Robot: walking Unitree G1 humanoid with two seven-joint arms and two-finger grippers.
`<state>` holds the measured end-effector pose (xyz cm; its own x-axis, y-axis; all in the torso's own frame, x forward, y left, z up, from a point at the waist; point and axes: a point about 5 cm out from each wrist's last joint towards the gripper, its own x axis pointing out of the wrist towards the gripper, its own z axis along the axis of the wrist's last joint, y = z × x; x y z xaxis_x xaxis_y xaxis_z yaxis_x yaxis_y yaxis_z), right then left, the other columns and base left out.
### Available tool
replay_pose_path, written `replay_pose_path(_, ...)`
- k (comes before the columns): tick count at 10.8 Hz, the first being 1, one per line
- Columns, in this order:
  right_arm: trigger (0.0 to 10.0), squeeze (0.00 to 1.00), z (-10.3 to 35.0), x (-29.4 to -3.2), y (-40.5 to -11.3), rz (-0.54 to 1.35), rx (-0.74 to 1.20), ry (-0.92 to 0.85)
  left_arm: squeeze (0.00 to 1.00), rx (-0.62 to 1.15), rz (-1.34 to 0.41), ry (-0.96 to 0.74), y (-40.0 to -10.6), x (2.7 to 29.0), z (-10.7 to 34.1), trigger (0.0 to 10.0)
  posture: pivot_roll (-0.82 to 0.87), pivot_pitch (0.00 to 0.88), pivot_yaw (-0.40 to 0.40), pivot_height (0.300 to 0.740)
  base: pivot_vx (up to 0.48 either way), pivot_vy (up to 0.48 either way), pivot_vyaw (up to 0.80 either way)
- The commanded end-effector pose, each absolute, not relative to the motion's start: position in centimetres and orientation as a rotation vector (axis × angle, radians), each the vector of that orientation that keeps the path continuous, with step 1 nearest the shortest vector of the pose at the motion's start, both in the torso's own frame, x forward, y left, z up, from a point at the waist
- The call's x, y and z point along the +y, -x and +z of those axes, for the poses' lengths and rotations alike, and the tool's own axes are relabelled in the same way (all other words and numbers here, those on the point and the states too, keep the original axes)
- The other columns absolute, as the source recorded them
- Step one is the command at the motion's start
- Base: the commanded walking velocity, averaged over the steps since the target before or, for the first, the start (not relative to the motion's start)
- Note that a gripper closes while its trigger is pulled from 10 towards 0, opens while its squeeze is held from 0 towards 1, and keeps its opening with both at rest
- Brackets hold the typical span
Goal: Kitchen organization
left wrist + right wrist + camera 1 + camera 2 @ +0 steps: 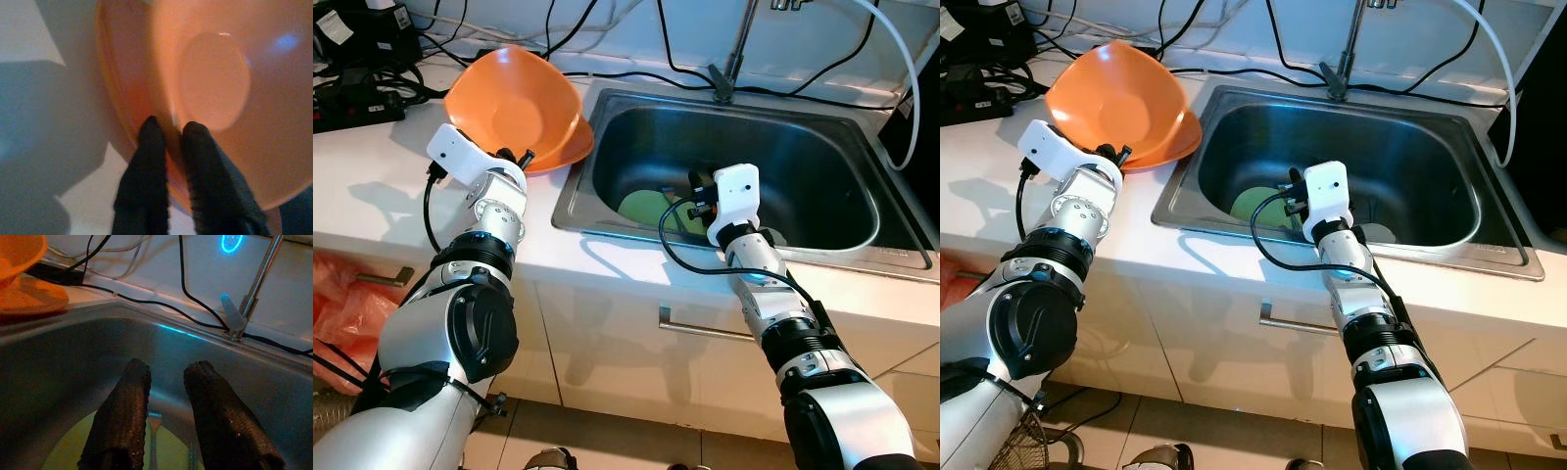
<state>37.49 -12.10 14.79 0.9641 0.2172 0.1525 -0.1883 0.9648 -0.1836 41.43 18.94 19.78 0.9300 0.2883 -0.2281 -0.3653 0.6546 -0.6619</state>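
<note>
Where the white counter [372, 186] meets the steel sink [607, 211], the left gripper [514, 157] grips the rim of an orange bowl [514, 98], which is tilted up on edge with its hollow facing the camera. Beneath the bowl lies an orange plate [570, 152], its edge overhanging the sink's left rim. The right gripper [697, 191] is held level over the basin, above a green plate [641, 206] lying on the sink bottom. A faucet [734, 54] rises at the back rim, with black cables [636, 76] trailing along the counter behind it.

From the left wrist camera, the two black fingers [146, 161] are nearly closed, pinching the bowl's rim between them, one on each face of the wall.

From the right wrist camera, the fingers [122, 416] stand apart with nothing between them, hovering over the green plate. A fork [154, 431] lies on that plate, seen through the gap; a second utensil beside it is probably another piece of cutlery, though the dim light prevents confirmation.
</note>
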Motion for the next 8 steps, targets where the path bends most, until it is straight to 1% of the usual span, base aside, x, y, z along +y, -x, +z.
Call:
replay_pose_path(1,10.0,0.00,14.9,-12.4,-37.5,0.197,-0.172,0.164,0.00,0.128,0.375,0.738,-41.4,18.6,19.6,0.0,0.05,0.054,-0.020,0.740,0.000,0.000,0.00)
replay_pose_path(2,10.0,0.00,14.9,-12.5,-37.5,0.195,-0.172,0.164,0.00,0.110,0.365,0.734,-41.5,18.5,19.9,0.0,0.05,0.054,-0.021,0.740,0.000,0.000,0.00)
replay_pose_path(4,10.0,0.00,15.0,-12.5,-37.6,0.192,-0.175,0.164,0.00,0.045,0.315,0.662,-41.7,18.2,20.9,0.0,0.05,0.055,-0.024,0.740,0.000,0.000,0.00)
replay_pose_path(7,10.0,0.00,15.2,-12.5,-37.6,0.192,-0.179,0.163,0.00,-0.090,0.251,0.550,-41.7,17.7,22.6,0.0,0.05,0.057,-0.029,0.740,0.000,0.000,0.00)
replay_pose_path(8,10.0,0.00,15.3,-12.5,-37.7,0.192,-0.182,0.163,0.00,-0.174,0.207,0.512,-41.7,17.3,23.8,0.0,0.05,0.058,-0.030,0.740,0.000,0.000,0.00)
